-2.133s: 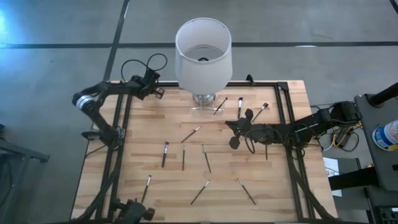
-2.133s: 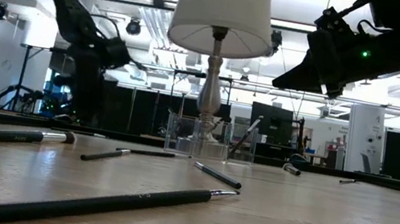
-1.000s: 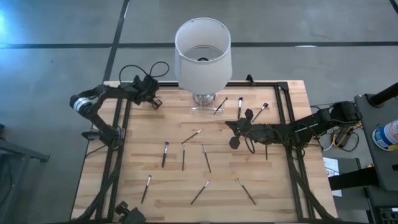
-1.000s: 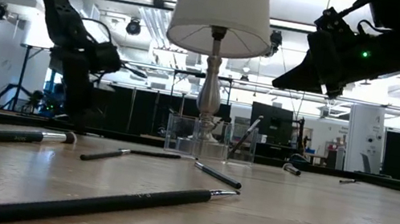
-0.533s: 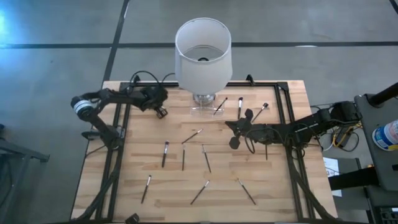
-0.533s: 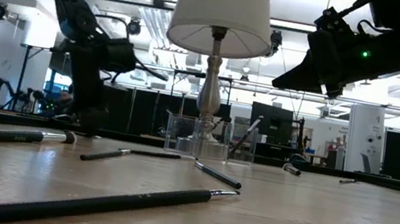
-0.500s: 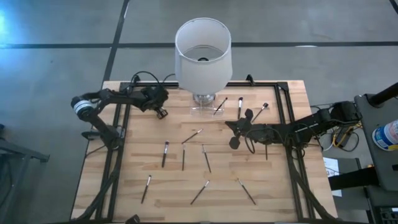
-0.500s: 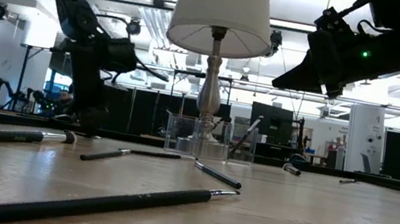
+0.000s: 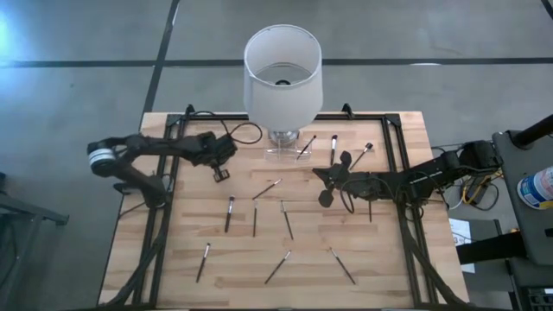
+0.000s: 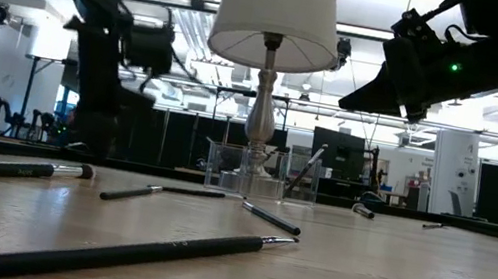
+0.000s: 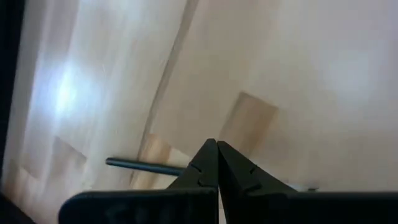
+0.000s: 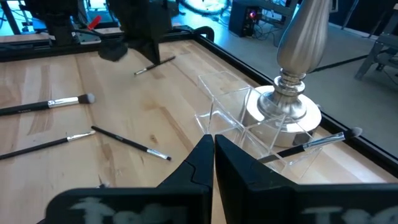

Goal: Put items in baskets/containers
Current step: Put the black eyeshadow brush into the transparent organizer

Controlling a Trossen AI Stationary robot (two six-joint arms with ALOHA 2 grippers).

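Several thin dark brushes with pale tips lie flat and scattered on the wooden table, such as one at the centre left and one in the middle. One brush leans inside the clear container, which stands at the lamp's foot. My left gripper hangs shut above bare wood at the far left, tipped steeply down, with a brush handle on the table beyond its tips. My right gripper hovers shut just right of the container, holding nothing.
A lamp with a big white shade and a silvery stem stands at the far middle, right behind the container. A black frame rail runs along the table's left and right sides. A brush lies at the near left.
My left gripper has swung from the table's far left corner toward the near edge and the middle, tipping to point more steeply down and rolling a little. It stays shut. The brushes have not moved.
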